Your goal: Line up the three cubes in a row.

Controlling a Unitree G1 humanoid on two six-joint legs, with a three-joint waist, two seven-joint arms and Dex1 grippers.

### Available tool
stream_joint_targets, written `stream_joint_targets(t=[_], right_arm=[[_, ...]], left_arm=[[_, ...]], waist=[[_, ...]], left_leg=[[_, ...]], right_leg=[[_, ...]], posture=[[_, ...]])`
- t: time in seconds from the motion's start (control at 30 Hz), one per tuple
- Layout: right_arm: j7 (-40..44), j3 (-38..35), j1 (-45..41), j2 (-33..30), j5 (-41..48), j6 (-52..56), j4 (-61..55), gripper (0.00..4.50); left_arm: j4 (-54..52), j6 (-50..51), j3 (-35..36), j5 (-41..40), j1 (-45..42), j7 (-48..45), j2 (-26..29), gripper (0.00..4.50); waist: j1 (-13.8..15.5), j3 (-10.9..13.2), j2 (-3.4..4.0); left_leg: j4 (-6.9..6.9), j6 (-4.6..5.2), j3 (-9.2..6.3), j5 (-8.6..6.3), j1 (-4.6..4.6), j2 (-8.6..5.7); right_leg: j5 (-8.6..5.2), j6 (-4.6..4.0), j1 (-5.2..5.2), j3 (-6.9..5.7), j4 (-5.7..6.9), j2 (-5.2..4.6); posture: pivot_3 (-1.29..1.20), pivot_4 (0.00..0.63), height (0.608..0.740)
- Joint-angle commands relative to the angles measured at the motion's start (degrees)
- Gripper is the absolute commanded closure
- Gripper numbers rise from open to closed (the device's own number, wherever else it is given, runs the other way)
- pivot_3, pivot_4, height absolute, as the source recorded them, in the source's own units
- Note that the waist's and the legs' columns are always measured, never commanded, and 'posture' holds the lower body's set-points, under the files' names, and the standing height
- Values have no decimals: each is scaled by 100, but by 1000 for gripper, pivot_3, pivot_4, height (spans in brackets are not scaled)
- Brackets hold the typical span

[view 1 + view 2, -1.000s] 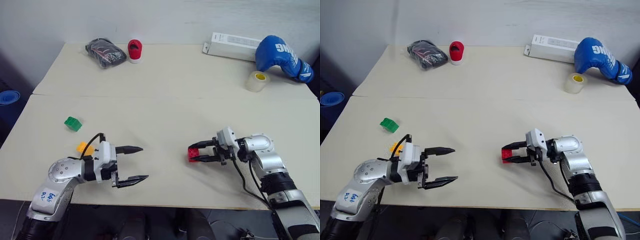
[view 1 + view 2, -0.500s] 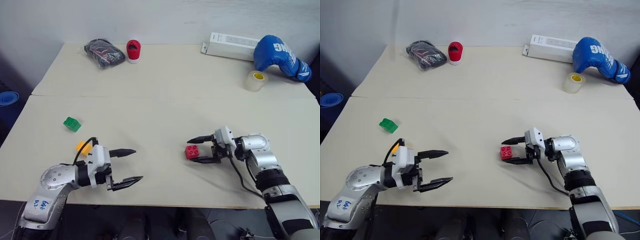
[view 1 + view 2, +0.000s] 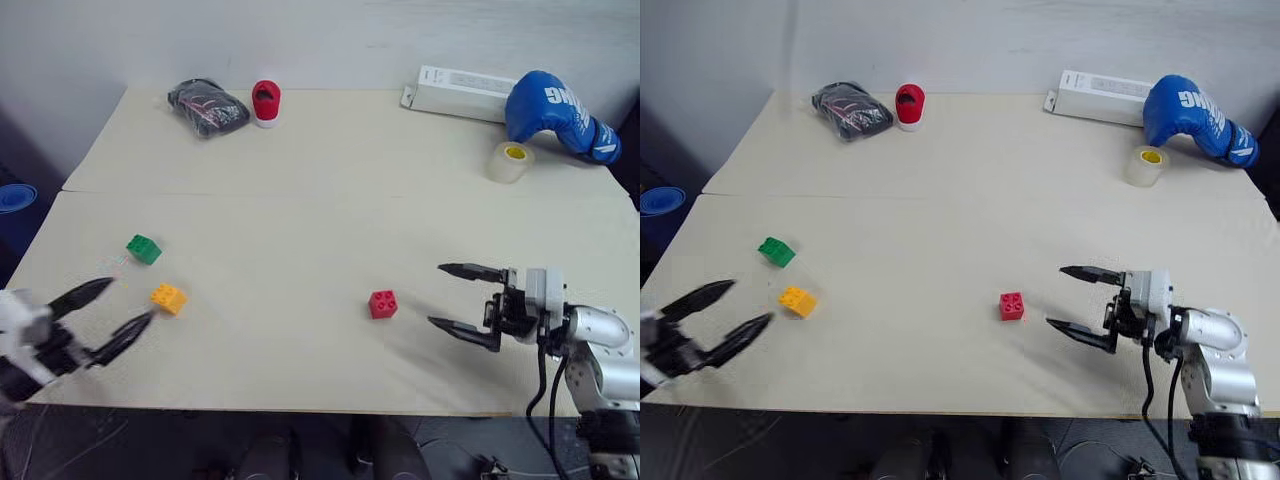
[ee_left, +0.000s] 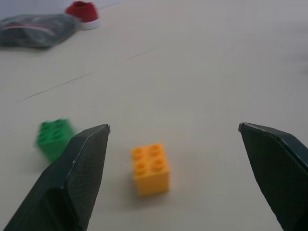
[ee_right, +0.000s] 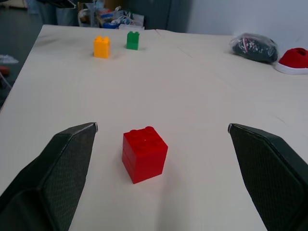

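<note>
I saw no row yet: red cube [image 3: 382,303] sat well apart from orange cube [image 3: 168,297] and green cube [image 3: 144,248] (those two near each other). Left gripper [image 3: 104,316] and right gripper [image 3: 463,300] were both wide open, empty.

- Surface [image 3: 330,200]: pale beige, a seam running across it between far half and near half.
- Near half, left: green cube [image 3: 144,249], with orange-yellow cube [image 3: 168,298] just beside it, nearer the front edge. Studs up, apart from each other.
- Near half, middle: red cube [image 3: 383,304], standing alone, well apart from the other two.
- Far left: dark bundle [image 3: 208,106], red cap-like object [image 3: 265,103] next to it.
- Far right: white box [image 3: 455,92], blue boxing glove [image 3: 555,114], tape roll [image 3: 509,162].
</note>
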Motion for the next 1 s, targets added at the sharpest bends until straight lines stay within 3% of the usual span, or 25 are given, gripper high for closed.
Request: stream_joint_targets(t=[0.03, 0.17, 0.33, 0.53, 0.7, 0.83, 1.0], right_arm=[[-238, -266, 131, 168, 163, -219, -253, 33], [-214, -136, 318, 288, 154, -305, -424, 33], [-105, -16, 272, 281, 133, -362, -489, 33], [-200, 115, 136, 292, 123, -280, -701, 33], [-293, 184, 99, 330, 139, -238, -753, 33], [-394, 216, 76, 410, 124, -279, -715, 33], [-277, 240, 117, 534, 86, -562, -522, 33]], left_arm=[[344, -74, 667, -68, 455, -200, 62, 0], [1188, -188, 1023, 90, 923, -389, 107, 0], [1250, -110, 683, 66, 710, -428, 197, 0], [854, 354, -64, -69, -577, 231, 339, 0], [1319, 730, -694, 335, -1907, 1047, 554, 0], [2381, 870, -1508, 820, -3094, 1040, 966, 0], [4236, 258, -2435, 1637, -4502, 847, 1211, 0]], waist=[[6, 0, 0], [17, 0, 0], [81, -2, -8], [155, -2, -7], [131, -2, -9], [108, -2, -11], [87, -3, -12]], left_leg=[[0, 3, 1, -2, -1, 0], [0, 9, 2, -13, -4, -1], [0, 21, 0, -28, -6, -9], [0, -9, -1, -26, -6, -9], [0, 10, 8, -12, -7, -12], [0, 12, 10, -6, -4, -17], [0, 9, 13, 0, -6, -20]], right_leg=[[0, 0, -3, 2, 1, -1], [-1, -1, -7, 4, -7, -3], [0, 0, -7, 3, -11, -21], [0, -1, -9, 2, -1, -23], [3, 5, -6, -5, 10, -18], [7, 11, -2, -8, 24, -15], [7, 12, -6, -9, 31, -7]], posture=[[0, 150, 740], [0, 150, 740], [0, 150, 740], [0, 150, 740], [0, 150, 740], [0, 150, 740], [0, 150, 740]])
